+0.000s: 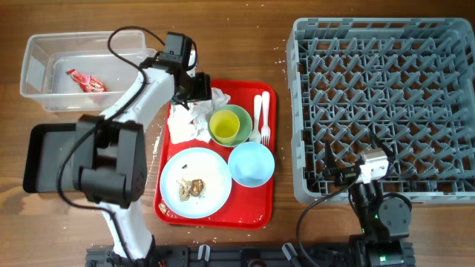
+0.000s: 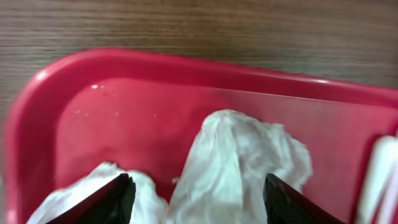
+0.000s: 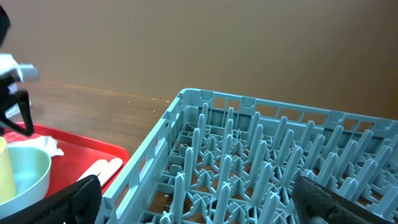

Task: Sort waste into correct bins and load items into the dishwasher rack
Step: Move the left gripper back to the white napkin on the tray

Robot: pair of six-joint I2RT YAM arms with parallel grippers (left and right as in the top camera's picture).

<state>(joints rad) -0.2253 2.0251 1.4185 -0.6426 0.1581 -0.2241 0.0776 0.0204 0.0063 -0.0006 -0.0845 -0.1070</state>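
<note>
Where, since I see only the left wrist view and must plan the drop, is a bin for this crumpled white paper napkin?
Observer: The clear rectangular plastic tub sits at the far left, off the flat red serving tray, to the left of the left hand.
Operator: Anything in it?
Observer: One red-and-white wrapper.
Operator: Any other bin?
Observer: A shallow black rectangular tray lies nearer the robot, also left of the red tray.
</note>
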